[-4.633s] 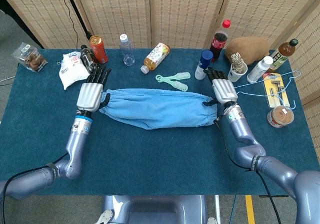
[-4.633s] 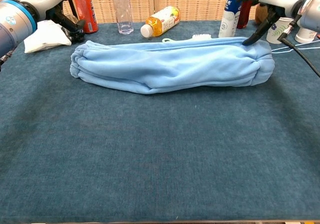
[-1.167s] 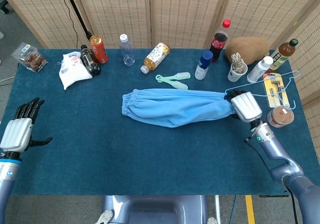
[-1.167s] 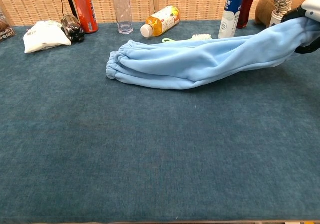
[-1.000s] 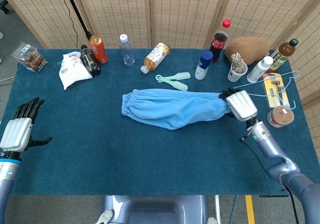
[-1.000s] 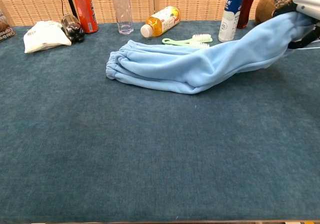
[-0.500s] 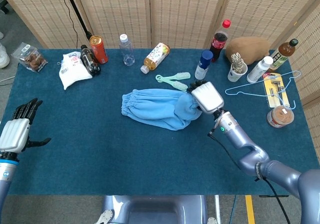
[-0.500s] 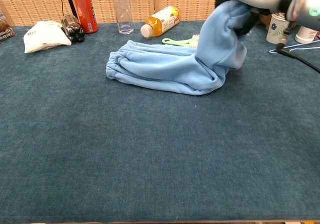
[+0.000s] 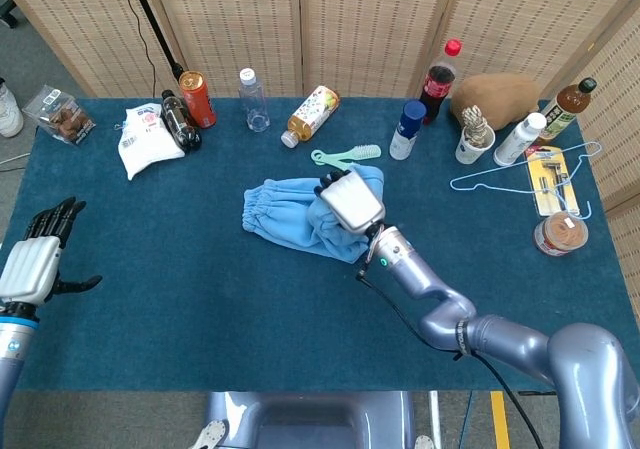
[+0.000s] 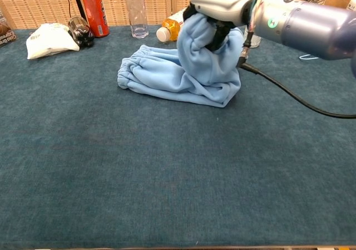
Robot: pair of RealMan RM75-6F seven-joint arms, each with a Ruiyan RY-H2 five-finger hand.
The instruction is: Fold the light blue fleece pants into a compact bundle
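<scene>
The light blue fleece pants (image 9: pixel 300 213) lie near the middle of the blue table (image 9: pixel 200 299), a little toward the far side. Going from left to right: my left hand (image 9: pixel 35 259) is at the left edge of the table in the head view, well apart from the pants. Its fingers are spread and it holds nothing. Farther back on the left I see a white bag (image 9: pixel 141 139), a dark bottle lying down (image 9: pixel 178 119) and an orange can (image 9: pixel 197 99), then a clear bottle (image 9: pixel 253 99).

The gathered cuff end of the pants (image 10: pixel 129 72) rests flat on the table, pointing left. The other end is lifted up and doubled over toward it, so the cloth makes a hump (image 10: pixel 208 55). My right hand (image 10: pixel 219 8) grips this raised end from above; the dark fingers (image 10: pixel 214 35) are closed into the fleece, and the cloth hangs down from them to the table.

Behind the pants lie a yellow bottle (image 9: pixel 309 115) on its side and a green brush (image 9: pixel 348 157). On the right stand a blue and white bottle (image 9: pixel 406 129), a cola bottle (image 9: pixel 438 77) and a light blue hanger (image 9: pixel 525 174).
</scene>
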